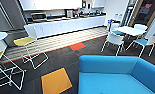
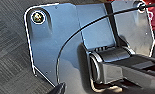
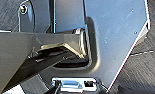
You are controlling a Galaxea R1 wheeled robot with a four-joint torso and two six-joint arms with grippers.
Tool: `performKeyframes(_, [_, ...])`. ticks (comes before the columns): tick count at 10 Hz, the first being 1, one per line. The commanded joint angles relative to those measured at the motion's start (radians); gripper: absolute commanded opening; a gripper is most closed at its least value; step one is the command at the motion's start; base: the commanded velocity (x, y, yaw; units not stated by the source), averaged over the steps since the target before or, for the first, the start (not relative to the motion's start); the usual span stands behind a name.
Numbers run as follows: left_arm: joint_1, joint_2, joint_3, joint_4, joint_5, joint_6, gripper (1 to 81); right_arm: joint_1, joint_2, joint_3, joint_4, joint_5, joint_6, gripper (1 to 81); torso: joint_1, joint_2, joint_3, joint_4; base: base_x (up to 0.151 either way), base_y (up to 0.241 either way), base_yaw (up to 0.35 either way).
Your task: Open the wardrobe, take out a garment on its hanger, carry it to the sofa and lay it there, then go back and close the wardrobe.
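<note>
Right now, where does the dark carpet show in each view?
Head view: the dark carpet runs across the middle, between the striped floor and the sofa.
Left wrist view: carpet borders the robot's plate, by the corner fitting.
Right wrist view: carpet lies past the plate's angled edge.
Shared landmark: its grey streaked weave.

Blue sofa (image 1: 113,75), lower right, seat bare
</note>
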Motion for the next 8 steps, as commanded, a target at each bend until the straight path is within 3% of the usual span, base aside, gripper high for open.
performKeyframes(1, [-0.033,0.007,0.002,0.014,0.057,0.001,81.1,0.006,0.007,0.005,-0.002,-0.065,-0.004,81.1,0.0,0.0,0.0,0.0,0.0,0.0,0.306])
performKeyframes(2, [-0.033,0.008,0.002,0.023,0.057,0.001,81.1,0.006,0.005,0.005,-0.002,-0.065,-0.004,81.1,0.0,0.0,0.0,0.0,0.0,0.0,0.306])
performKeyframes(4, [-0.033,0.01,0.002,0.027,0.057,0.001,81.1,0.009,0.005,0.004,0.001,-0.065,-0.004,81.1,0.0,0.0,0.072,0.0,0.0,0.0,0.306])
performKeyframes(5, [-0.035,0.011,0.002,0.027,0.057,0.001,81.1,0.009,0.005,0.005,0.001,-0.065,-0.004,81.1,0.0,0.0,0.017,0.0,0.0,0.0,0.306])
performKeyframes(8, [-0.033,0.013,0.002,0.027,0.057,0.0,81.1,0.005,0.005,-0.006,0.003,-0.065,-0.002,81.1,0.0,-0.001,0.06,0.0,0.0,0.0,0.306])
